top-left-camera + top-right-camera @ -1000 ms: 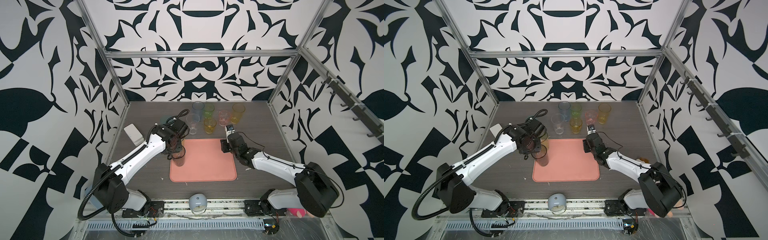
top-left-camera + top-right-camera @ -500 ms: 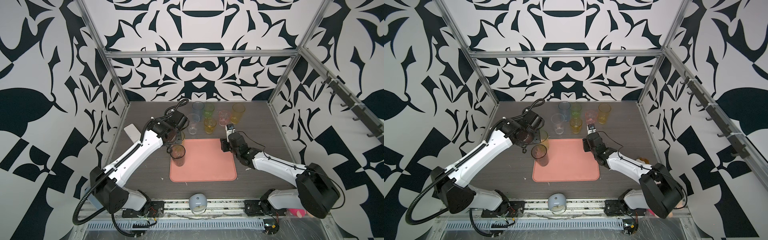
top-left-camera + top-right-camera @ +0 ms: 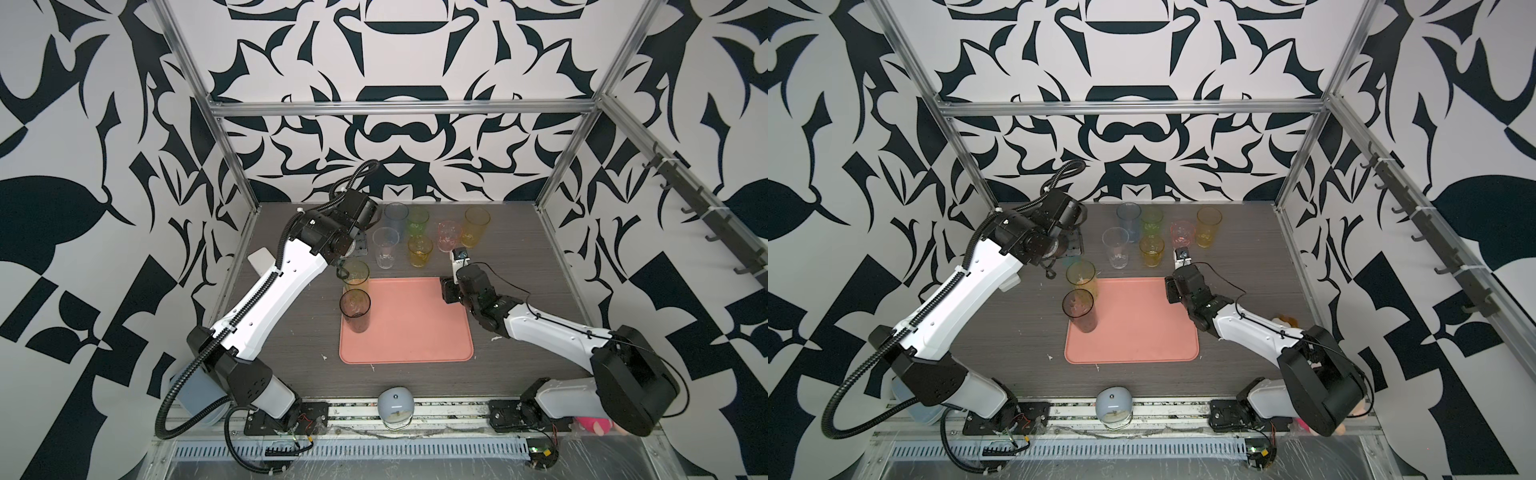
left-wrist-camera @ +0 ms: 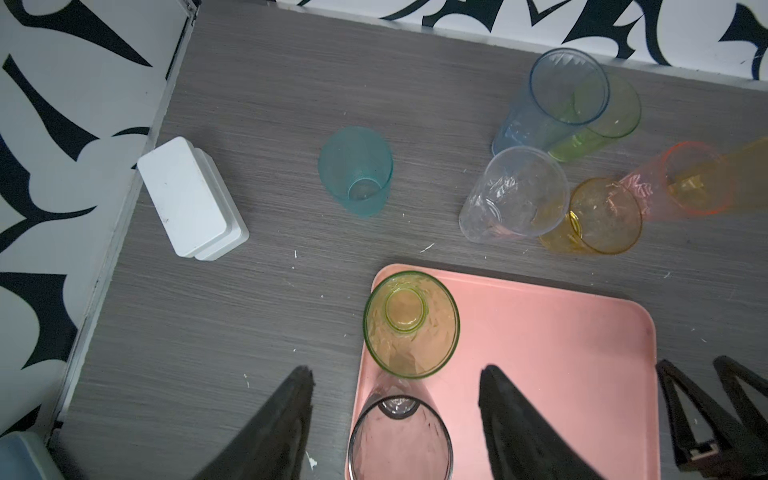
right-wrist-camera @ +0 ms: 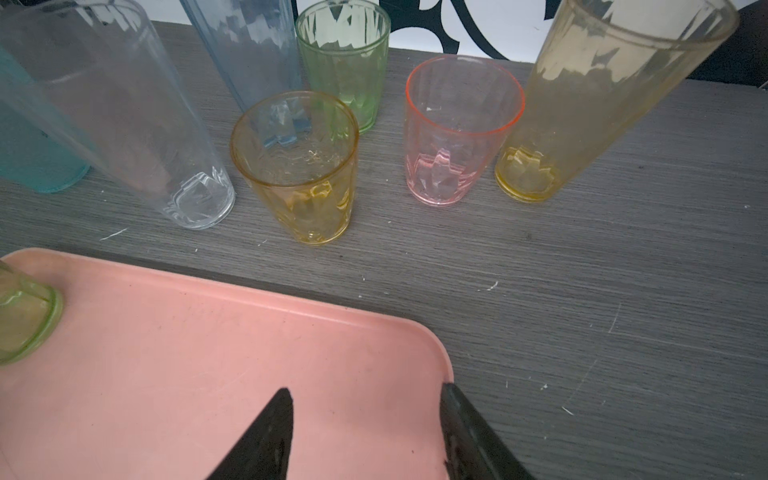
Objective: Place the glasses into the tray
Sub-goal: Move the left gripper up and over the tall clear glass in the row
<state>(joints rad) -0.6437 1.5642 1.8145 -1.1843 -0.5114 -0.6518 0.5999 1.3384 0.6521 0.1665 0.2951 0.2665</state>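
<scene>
L gripper [image 4: 397, 370] fingers apart, empty, up near tray [image 3: 415, 328] far-left corner. Smoky glass [image 3: 355, 309] + green-yellow glass [image 3: 356, 274] upright in tray along left edge. R gripper [image 5: 365, 388] fingers apart, empty, over tray far-right corner. Other glasses [image 3: 419, 251] grouped near desk [image 3: 519, 257] far edge.

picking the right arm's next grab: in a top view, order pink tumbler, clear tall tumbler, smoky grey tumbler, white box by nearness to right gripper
1. pink tumbler, just beyond the right gripper
2. clear tall tumbler, back centre
3. smoky grey tumbler, left on the tray
4. white box, far left
</scene>
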